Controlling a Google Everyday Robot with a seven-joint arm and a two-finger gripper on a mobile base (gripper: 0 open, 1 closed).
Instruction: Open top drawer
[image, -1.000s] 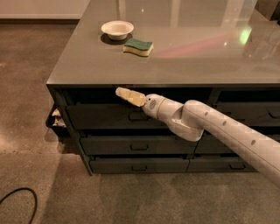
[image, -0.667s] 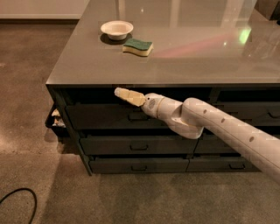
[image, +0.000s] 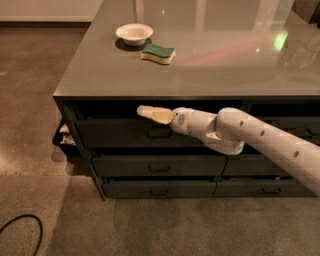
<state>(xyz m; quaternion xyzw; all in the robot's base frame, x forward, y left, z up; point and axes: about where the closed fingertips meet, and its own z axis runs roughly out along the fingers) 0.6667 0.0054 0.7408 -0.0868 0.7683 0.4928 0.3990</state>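
The top drawer (image: 117, 132) is a wide dark-grey front in the left stack, just under the counter top. Its small loop handle (image: 159, 133) sits at its centre. A dark gap shows above the drawer front. My gripper (image: 145, 111) reaches in from the right on a white arm (image: 260, 137). Its cream fingers point left and lie in the dark gap, just above and a little left of the handle. Two lower drawers (image: 159, 166) lie beneath.
A white bowl (image: 134, 34) and a green-and-yellow sponge (image: 158, 53) lie on the grey counter top (image: 210, 65). The neighbouring drawer stack (image: 295, 127) is at the right. A black cable (image: 20, 231) lies on the floor at lower left. A dark bin (image: 64, 140) stands left of the cabinet.
My gripper has shifted slightly to the right along the top of the drawer front. The drawer front looks unmoved.
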